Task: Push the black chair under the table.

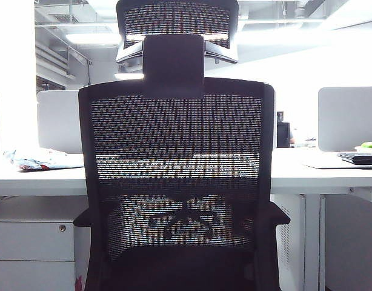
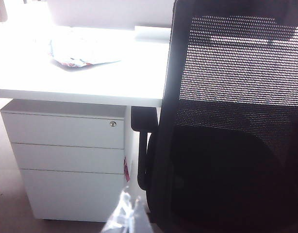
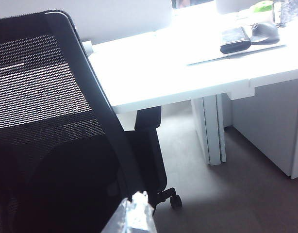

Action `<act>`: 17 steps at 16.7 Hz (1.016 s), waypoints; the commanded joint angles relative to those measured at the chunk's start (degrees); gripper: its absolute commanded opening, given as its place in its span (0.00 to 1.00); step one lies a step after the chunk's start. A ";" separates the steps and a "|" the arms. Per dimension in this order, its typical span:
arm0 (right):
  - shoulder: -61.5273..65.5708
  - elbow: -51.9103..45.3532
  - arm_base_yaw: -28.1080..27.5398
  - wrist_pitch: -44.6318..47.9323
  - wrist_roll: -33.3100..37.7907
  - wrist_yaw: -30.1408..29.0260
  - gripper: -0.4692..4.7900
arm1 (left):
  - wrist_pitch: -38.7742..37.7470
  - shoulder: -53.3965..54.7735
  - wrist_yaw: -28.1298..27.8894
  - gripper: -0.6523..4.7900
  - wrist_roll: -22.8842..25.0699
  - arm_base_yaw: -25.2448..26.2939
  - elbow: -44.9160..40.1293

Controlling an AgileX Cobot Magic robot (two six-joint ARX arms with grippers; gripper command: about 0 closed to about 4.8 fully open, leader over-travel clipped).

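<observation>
The black chair fills the middle of the exterior view, its mesh back and headrest facing me, its seat partly under the table. Neither gripper shows in the exterior view. In the left wrist view my left gripper is a pale, blurred tip with fingers together, just beside the frame edge of the chair. My right gripper, also closed to one tip, sits at the opposite frame edge of the chair. Contact with the frame cannot be made out. The armrests reach the edge of the table.
A white drawer cabinet stands under the desk left of the chair. White desk legs stand to its right. A crumpled packet and a black wallet lie on top. Grey divider panels stand behind.
</observation>
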 commanded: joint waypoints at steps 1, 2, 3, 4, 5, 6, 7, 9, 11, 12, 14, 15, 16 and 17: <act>-0.02 -0.07 0.07 0.90 0.26 0.02 0.08 | 0.74 0.07 0.00 0.11 0.24 -0.07 0.00; -0.02 -0.07 0.07 0.90 0.24 0.04 0.08 | 0.74 0.07 0.00 0.11 0.24 -0.07 0.00; -0.02 -0.07 0.07 0.90 0.24 0.07 0.08 | 0.74 0.07 -0.02 0.11 0.22 -0.07 0.00; -0.02 -0.07 0.07 0.98 0.26 0.04 0.08 | 0.74 0.07 -0.02 0.11 0.24 -0.07 0.00; -0.02 -0.07 0.07 1.03 0.35 -0.26 0.08 | 0.74 0.07 -0.02 0.11 0.24 -0.07 0.00; -0.02 -0.07 0.09 0.98 0.46 -0.39 0.08 | 0.74 0.07 -0.02 0.11 0.24 -0.07 0.00; -0.02 -0.07 0.09 0.98 0.44 -0.37 0.08 | 0.74 0.07 0.00 0.11 0.24 -0.07 0.00; -0.02 -0.07 0.09 0.98 0.42 -0.39 0.08 | 0.74 0.07 -0.02 0.11 0.24 -0.07 0.00; -0.02 -0.07 0.09 0.94 -0.09 -0.39 0.08 | 0.74 0.07 -0.02 0.11 0.24 -0.07 0.00; -0.02 -0.04 0.09 0.94 -1.90 -0.85 0.08 | 0.74 0.07 -0.02 0.11 0.24 -0.07 0.00; -0.02 -0.04 0.09 0.98 -4.15 -2.86 0.08 | 0.74 0.07 -0.02 0.11 0.24 -0.07 0.00; -0.02 -0.07 0.09 0.98 -4.57 -3.67 0.08 | 0.74 0.07 -0.02 0.11 0.24 -0.07 0.00; -0.02 -0.04 0.09 0.94 -4.55 -4.07 0.08 | 0.74 0.07 0.00 0.11 0.24 -0.07 0.00; -0.02 -0.04 0.09 0.94 -4.50 -4.96 0.08 | 0.74 0.07 -0.02 0.11 0.24 -0.07 0.00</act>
